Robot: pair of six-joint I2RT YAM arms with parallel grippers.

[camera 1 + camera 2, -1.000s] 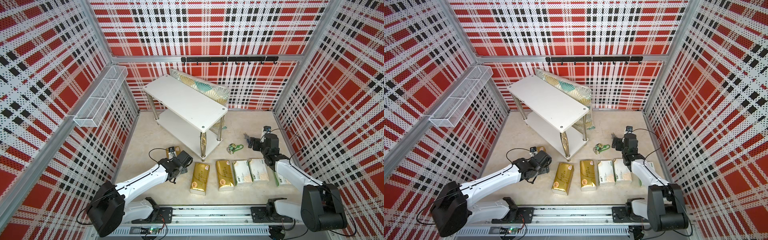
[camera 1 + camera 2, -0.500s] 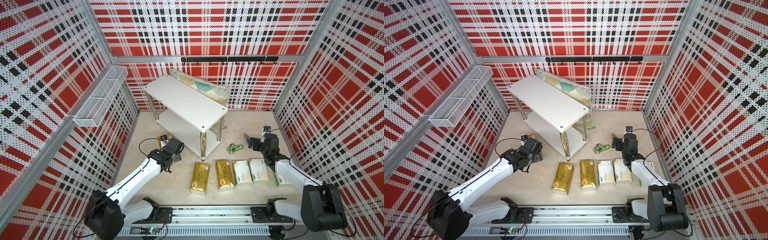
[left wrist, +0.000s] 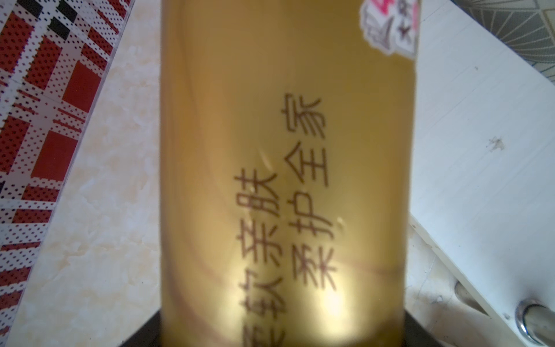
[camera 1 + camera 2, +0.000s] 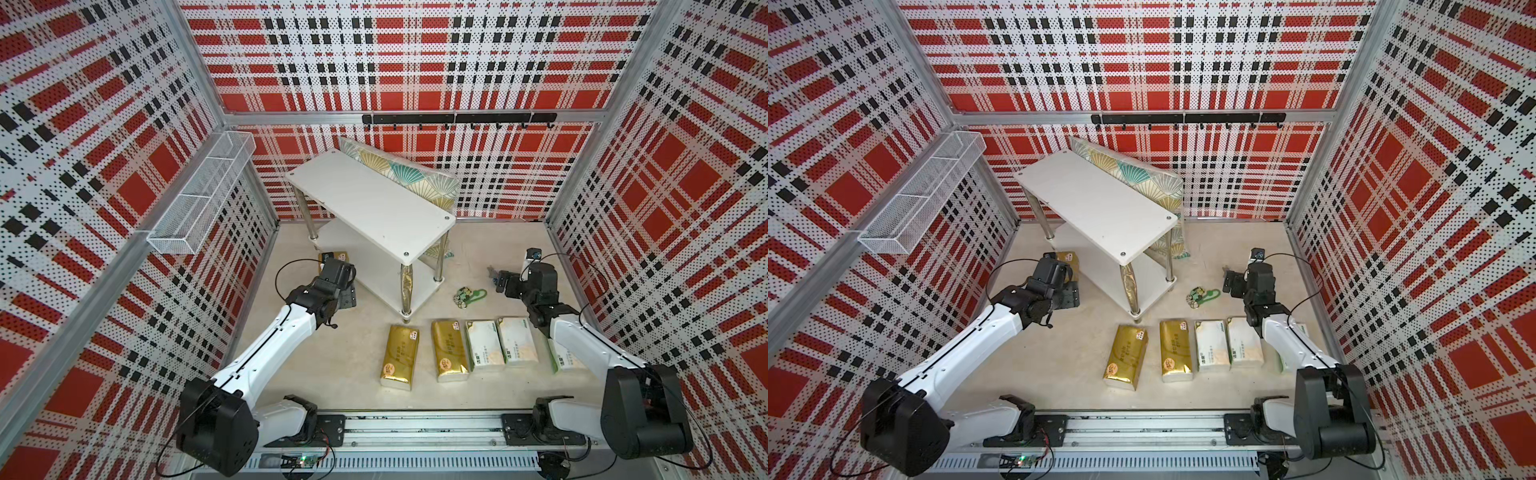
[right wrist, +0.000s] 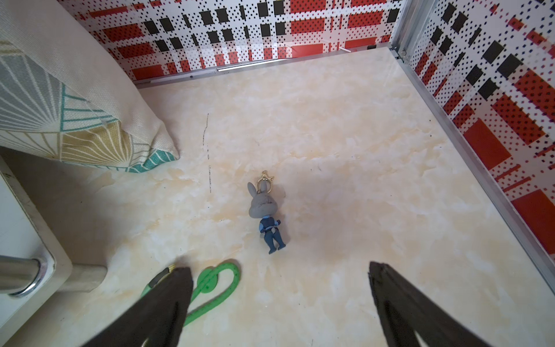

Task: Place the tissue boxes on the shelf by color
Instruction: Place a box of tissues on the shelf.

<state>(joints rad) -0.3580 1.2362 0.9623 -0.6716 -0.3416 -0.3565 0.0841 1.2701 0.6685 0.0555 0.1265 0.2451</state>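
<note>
left pincer [image 4: 335, 267]: pinching shiny gold soft tissue pack [image 3: 285, 180], carried nearer white two-tier chrome-legged shelf [image 4: 374, 199] | right pincer [image 5: 276, 267]: spread, idle | placement next

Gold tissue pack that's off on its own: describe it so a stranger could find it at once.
Find the white two-tier shelf mid-floor, then look to its end nearest the wire basket wall. There a gold pack pokes out of the left arm's claw. The other two gold packs lie in the front row beside the white ones; this one is alone.
</note>
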